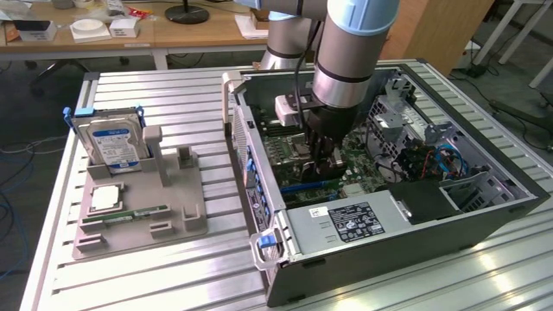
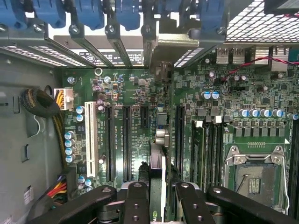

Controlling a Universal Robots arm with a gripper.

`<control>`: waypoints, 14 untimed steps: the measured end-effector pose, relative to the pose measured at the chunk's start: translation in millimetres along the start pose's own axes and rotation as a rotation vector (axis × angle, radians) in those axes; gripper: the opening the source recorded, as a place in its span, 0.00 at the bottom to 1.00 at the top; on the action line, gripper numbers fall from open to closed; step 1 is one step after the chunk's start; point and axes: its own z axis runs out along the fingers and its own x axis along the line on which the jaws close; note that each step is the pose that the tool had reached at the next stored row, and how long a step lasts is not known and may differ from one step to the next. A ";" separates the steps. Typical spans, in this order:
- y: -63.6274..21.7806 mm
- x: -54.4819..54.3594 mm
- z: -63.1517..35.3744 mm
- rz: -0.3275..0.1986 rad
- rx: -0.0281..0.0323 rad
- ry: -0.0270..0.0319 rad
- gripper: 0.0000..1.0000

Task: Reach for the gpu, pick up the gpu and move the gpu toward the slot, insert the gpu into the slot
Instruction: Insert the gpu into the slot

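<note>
Black fingers (image 2: 135, 200) up close, one on each face of the gpu (image 2: 156, 168). The gripper (image 2: 161, 189) is pinching that card edge-on, a thin strip running straight away between the pads. Just past it lies the motherboard (image 2: 131, 93). Long black expansion slots (image 2: 126, 140) run parallel to the card on both sides, with a white slot (image 2: 90, 140) further out. The card hangs in line with them, but whether its edge touches the board, I cannot tell. Memory slots (image 2: 210, 149) and the open processor socket (image 2: 254, 172) crowd one flank, and a sleeved cable bundle (image 2: 39, 102) curls at the other. Further on, the card's silver bracket (image 2: 161, 46) meets the rear wall under a row of blue latches (image 2: 88, 14), with a red wire (image 2: 247, 65) strung across nearby.

Over to the exterior view: slatted metal table (image 1: 155, 278) nearest, then the open computer case (image 1: 415, 240) lying on its side, its power supply (image 1: 346, 223) at the near end. Beyond that the arm (image 1: 346, 58) stands straight down into the case, gripper low over the board. On the exterior view's left, well apart from the case, a grey fixture (image 1: 177, 194) carries a memory stick (image 1: 129, 216), a processor chip (image 1: 103, 197) and an upright hard drive (image 1: 111, 142). Farthest back, a wooden desk (image 1: 199, 32).
</note>
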 end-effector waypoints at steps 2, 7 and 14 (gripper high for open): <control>0.1 0.1 0.8 0.000 0.0000 0.0001 0.27; 3.0 0.2 2.8 0.000 -0.0003 0.0002 0.27; 6.6 0.2 5.7 0.000 -0.0004 0.0001 0.27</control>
